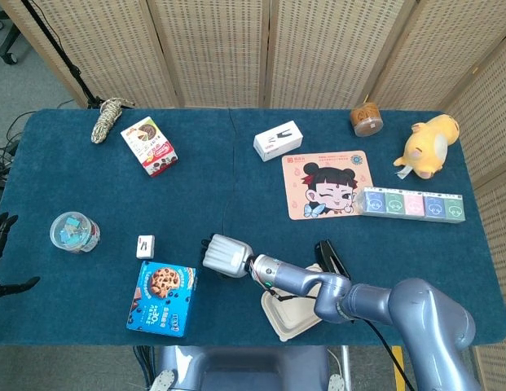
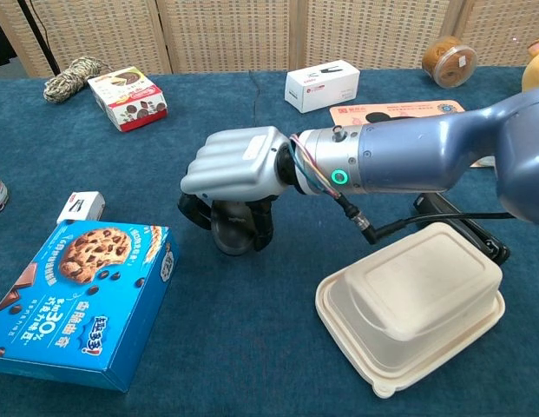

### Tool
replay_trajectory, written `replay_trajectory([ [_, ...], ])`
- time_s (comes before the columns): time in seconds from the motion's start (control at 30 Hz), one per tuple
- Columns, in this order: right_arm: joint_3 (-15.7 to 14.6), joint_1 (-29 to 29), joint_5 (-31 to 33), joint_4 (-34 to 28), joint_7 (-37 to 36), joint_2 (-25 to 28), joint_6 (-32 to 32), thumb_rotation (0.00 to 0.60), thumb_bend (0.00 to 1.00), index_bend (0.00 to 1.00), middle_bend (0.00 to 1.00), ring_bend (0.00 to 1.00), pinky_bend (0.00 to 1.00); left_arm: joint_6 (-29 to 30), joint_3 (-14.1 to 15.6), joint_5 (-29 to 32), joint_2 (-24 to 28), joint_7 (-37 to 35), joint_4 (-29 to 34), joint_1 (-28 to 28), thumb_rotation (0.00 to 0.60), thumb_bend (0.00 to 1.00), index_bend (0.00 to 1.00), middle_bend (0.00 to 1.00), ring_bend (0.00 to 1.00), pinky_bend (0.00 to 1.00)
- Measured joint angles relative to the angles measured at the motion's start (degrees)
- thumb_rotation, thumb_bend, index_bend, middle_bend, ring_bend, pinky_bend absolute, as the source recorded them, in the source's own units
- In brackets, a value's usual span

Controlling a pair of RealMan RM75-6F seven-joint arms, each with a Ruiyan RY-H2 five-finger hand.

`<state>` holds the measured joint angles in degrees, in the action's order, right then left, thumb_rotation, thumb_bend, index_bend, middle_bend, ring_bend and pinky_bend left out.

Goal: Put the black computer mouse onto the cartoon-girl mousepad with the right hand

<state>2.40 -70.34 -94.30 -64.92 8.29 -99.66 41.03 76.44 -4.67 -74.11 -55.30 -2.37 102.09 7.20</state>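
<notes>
My right hand [image 1: 224, 255] [image 2: 239, 169] grips the black computer mouse [image 2: 234, 233] from above, its fingers curled down around the mouse's sides. In the head view the hand covers almost all of the mouse. Whether the mouse is off the blue cloth I cannot tell. The cartoon-girl mousepad [image 1: 330, 185] [image 2: 399, 110] lies flat far to the right and further back, with nothing on it. My left hand [image 1: 2, 236] shows only at the far left edge, fingers apart and holding nothing.
A blue cookie box [image 1: 163, 299] [image 2: 78, 300] lies just left of the hand. A white clamshell container [image 2: 412, 304] and a black stapler [image 1: 332, 259] sit to its right. A white box [image 1: 278, 140] stands behind the mousepad, and a row of colored cartons [image 1: 411, 204] lies along the mousepad's right side.
</notes>
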Motion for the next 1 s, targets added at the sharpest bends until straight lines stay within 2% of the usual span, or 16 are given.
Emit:
replay_trajectory([
  [0.27,-0.37,1.02,-0.94,-0.34,4.58,4.02,2.04,0.600,0.16,0.65,0.45,0.27,0.42,-0.02,-0.07,0.22,0.11,-0.28,-0.04,-0.02,0.600,0.06,0.00,0.00,0.00,0.00],
  [0.43,-1.05,2.31,-0.96,1.66,7.56,7.36,2.61,0.600,0.16,0.65,0.45,0.27,0.42,-0.29,-0.13,0.47,0.08,0.02,-0.02,0.16,0.600,0.06,0.00,0.00,0.00,0.00],
  [0.7,-4.14,3.98,-1.84,7.23,7.97,12.68,1.86,0.600,0.16,0.64,0.45,0.27,0.41,-0.52,-0.13,1.02,-0.40,1.51,0.25,0.42,0.600,0.06,0.00,0.00,0.00,0.00],
  [1.0,-8.84,5.16,-5.59,17.22,4.02,13.32,2.08,0.600,0.16,0.64,0.45,0.23,0.36,-0.07,-0.12,1.51,-1.57,4.29,0.45,0.64,0.600,0.06,0.00,0.00,0.00,0.00],
])
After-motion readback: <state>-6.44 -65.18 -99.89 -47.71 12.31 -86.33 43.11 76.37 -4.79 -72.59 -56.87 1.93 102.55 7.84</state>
